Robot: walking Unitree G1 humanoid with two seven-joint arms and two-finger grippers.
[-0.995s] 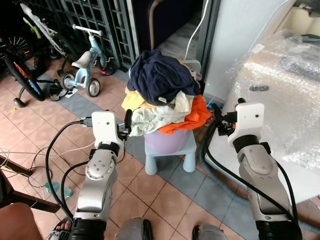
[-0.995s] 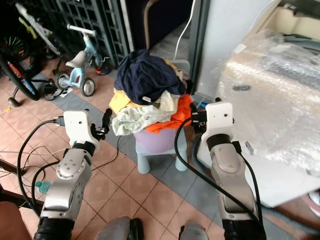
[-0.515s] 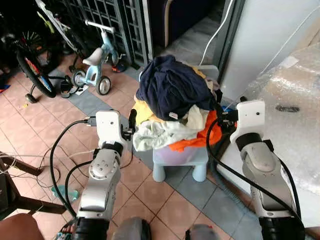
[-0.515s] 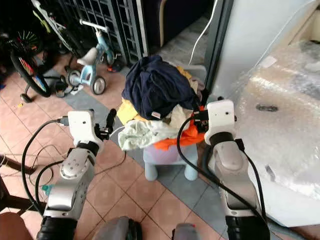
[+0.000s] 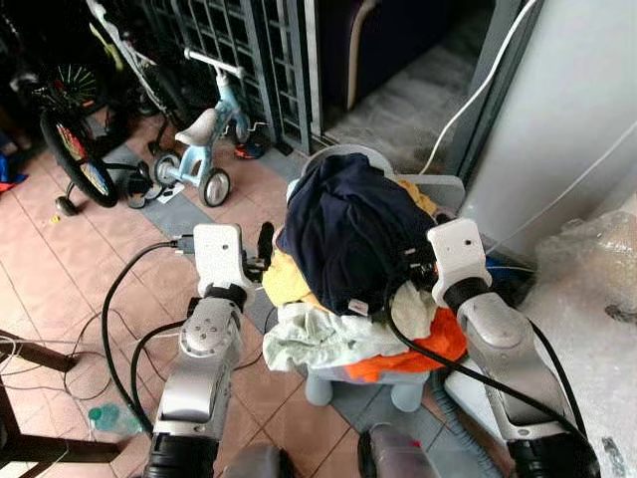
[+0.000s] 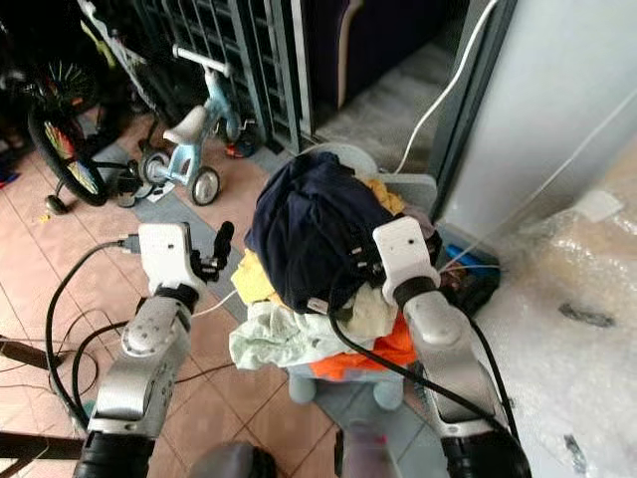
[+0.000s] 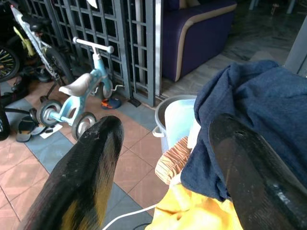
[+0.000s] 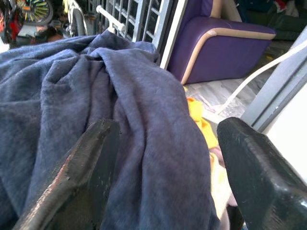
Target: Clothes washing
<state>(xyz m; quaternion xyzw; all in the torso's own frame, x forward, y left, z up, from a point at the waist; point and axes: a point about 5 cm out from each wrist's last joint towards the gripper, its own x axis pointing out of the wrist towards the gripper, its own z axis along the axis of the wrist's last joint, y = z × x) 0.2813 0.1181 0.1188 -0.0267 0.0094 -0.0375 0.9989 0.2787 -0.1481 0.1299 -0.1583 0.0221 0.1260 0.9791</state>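
Burying its basin: heaped laundry point(image 5: 348, 259)

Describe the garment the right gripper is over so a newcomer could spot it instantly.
Start at the small pale blue stool on the tiled floor, carrying a heaped laundry pile. The dark navy garment crowns that pile, with the open right gripper spread over it. It is the only dark piece; those beneath it are yellow, pale green and orange.
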